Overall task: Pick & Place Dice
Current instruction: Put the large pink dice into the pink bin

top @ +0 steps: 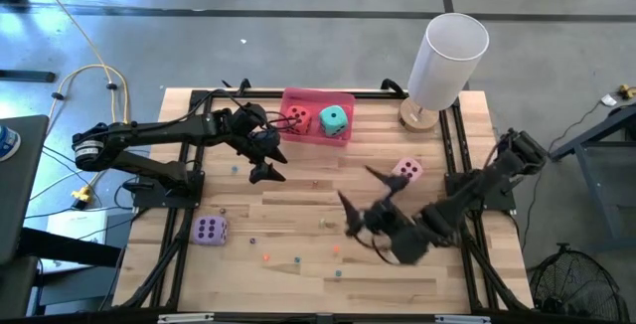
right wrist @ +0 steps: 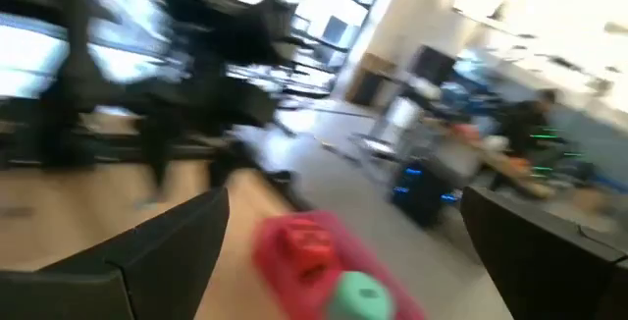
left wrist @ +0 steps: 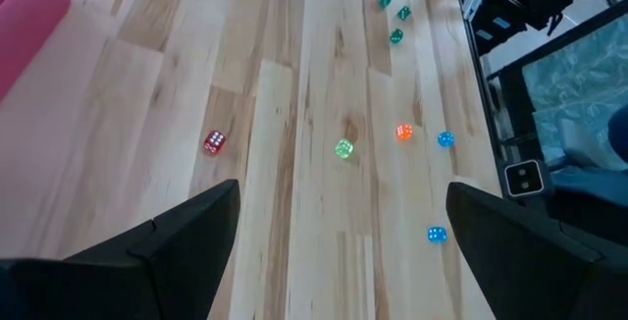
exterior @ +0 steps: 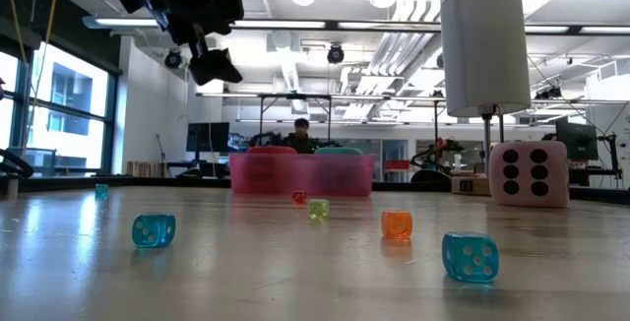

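Observation:
A pink tray (top: 343, 100) at the table's far edge holds a red die (top: 296, 117) and a teal die (top: 333, 120); both show blurred in the right wrist view, the red die (right wrist: 304, 246) and the teal die (right wrist: 363, 295). A pink die (top: 405, 170) and a purple die (top: 209, 230) rest on the wood. Several tiny dice lie scattered, among them a red one (left wrist: 215, 142), a green one (left wrist: 343, 149) and an orange one (left wrist: 403, 132). My left gripper (top: 266, 157) hangs open near the tray's left end. My right gripper (top: 364, 197) is open above the table's middle, left of the pink die.
A white cylinder lamp (top: 447, 61) on a wooden foot stands at the far right corner. Black rails (top: 467, 165) run along the table's edges. In the low view a person (exterior: 300, 134) sits far behind the tray (exterior: 300, 173).

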Motion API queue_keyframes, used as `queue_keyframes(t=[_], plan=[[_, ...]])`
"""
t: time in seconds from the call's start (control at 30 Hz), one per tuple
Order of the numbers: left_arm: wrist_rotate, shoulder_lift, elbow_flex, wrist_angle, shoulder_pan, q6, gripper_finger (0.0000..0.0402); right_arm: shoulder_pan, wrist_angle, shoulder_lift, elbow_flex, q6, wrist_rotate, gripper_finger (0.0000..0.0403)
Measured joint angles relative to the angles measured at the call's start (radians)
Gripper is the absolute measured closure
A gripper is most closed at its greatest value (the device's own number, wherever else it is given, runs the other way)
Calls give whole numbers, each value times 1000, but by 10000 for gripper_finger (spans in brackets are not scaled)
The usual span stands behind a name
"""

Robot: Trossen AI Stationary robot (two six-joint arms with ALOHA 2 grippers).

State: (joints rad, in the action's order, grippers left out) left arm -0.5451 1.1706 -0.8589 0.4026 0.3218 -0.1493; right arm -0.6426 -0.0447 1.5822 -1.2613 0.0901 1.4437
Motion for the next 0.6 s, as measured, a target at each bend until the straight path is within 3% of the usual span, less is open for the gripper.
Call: queue_keyframes(t=[0.07,0.2,0.23,0.43,0.6], plan=[[0,0,0,0,0,0,49,-43,34,0,0,-94,-103,3],[0,0,0,0,0,0,49,-61,206,9,-2,-301,-580,3],[0,0,0,0,0,0,49,-59,253,10,0,-344,-658,3],[0,0,0,-1,0,0,49,-24,653,-41,0,-721,-732,3],[0,0,0,-19,0,6,49,37,1081,-132,-1,-1155,-926,3]])
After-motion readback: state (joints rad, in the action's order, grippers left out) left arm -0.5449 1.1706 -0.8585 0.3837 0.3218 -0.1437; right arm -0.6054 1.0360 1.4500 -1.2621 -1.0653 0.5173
